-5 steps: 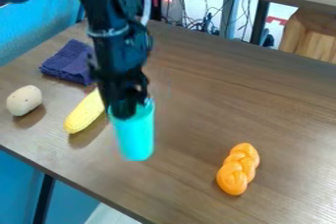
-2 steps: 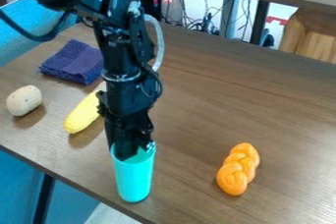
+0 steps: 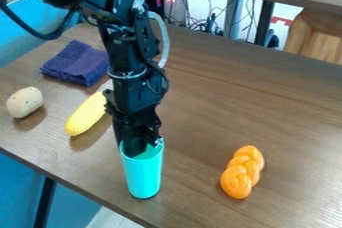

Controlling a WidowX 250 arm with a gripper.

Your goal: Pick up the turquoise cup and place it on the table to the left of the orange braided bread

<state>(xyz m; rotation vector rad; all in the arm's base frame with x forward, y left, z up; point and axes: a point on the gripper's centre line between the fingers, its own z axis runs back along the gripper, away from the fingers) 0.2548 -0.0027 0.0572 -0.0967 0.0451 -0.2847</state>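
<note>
Evidently, the turquoise cup (image 3: 143,174) was being held by its upper part, for the black tool (image 3: 136,149) reached down into its mouth and met the rim. That hold left most of the cup's wall uncovered. The cup stood nearly upright, with a slight lean that followed the slant of the arm (image 3: 130,64) above it, which suggested that the tool governed its pose. It was close to the near edge of the tabletop (image 3: 200,122); its base rested on the wood.

As for the tool, it seemed closed on the cup at the rim, with only a small gap, probably about as wide as the wall between its tips. The ends were down in the mouth, so the exact opening was hidden. It had hold of nothing else that could be seen.

The yellow corn (image 3: 87,115) lay on its side, its far end close to the tool in the view, and beyond it the folded purple cloth (image 3: 75,63) lay flat towards the edge by the blue panel (image 3: 27,34). The pale, potato-like thing (image 3: 25,102) rested near the corn, nearer that same side. Across from these, well apart from the cup, the orange braided piece (image 3: 242,172) lay lengthwise, resting on the wood by itself.
</note>
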